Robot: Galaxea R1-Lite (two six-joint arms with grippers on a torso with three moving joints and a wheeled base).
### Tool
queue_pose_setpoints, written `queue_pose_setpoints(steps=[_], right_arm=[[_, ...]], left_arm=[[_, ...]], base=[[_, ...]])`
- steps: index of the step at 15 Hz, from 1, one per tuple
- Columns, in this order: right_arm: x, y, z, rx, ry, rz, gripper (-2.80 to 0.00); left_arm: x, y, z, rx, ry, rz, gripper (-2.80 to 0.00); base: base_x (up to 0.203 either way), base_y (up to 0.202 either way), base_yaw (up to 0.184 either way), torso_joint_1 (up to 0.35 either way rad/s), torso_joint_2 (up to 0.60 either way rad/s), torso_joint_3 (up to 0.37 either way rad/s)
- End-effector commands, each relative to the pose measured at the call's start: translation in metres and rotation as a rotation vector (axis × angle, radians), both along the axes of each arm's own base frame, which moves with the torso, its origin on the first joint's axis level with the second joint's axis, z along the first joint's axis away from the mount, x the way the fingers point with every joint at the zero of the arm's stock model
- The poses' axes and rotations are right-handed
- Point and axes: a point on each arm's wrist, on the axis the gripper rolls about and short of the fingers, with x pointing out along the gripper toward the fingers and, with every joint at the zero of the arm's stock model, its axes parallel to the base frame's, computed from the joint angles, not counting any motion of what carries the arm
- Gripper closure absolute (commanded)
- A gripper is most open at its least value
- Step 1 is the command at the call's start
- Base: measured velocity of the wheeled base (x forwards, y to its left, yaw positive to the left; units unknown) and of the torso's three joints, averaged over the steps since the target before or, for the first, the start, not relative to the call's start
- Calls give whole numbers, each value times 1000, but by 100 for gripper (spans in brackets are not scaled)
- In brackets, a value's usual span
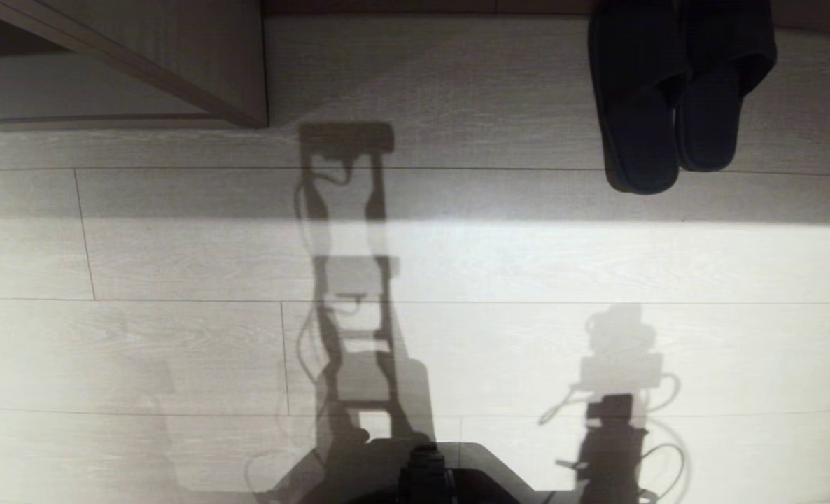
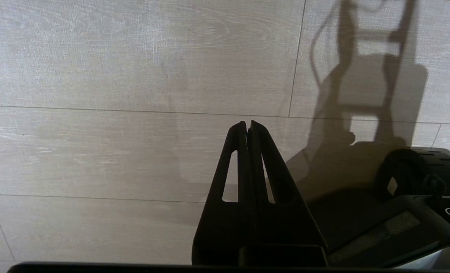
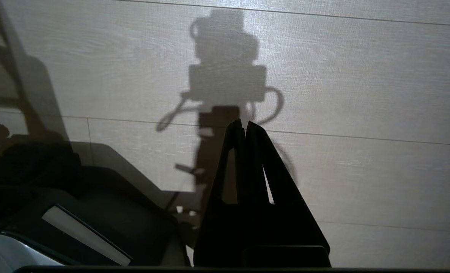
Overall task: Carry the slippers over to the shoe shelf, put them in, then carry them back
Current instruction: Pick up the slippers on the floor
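The black slippers (image 1: 674, 105) lie side by side on the pale wood floor at the far right of the head view, heels toward me, their toes cut off by the picture's edge. At the far left stands the corner of the shoe shelf (image 1: 212, 63), a grey-beige wood-grain side panel with a pale bottom board (image 1: 72, 94) and a thin front lip. Neither arm is in the head view; only their shadows fall on the floor. My left gripper (image 2: 247, 127) hangs shut and empty over bare floor. My right gripper (image 3: 245, 125) is likewise shut with nothing in it.
My dark base (image 1: 429, 476) sits at the near edge, also seen beside each gripper as the base (image 2: 418, 182) and the base (image 3: 96, 204). Pale plank floor (image 1: 177, 266) stretches between me, the shelf and the slippers, with a dim band along the far side.
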Motion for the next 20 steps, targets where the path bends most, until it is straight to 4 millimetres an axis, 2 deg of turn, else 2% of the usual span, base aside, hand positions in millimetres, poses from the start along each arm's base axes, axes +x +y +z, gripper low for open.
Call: queue_pose_setpoints(steps=[1, 20], right_arm=[[0, 0, 0, 0, 0, 0, 0], [0, 0, 0, -2, 0, 2, 0]], left_arm=[[0, 0, 0, 0, 1, 0, 0], [0, 0, 0, -1, 1, 0, 0]], base=[[0, 0, 0, 2, -5, -35], [0, 0, 0, 0, 0, -4]])
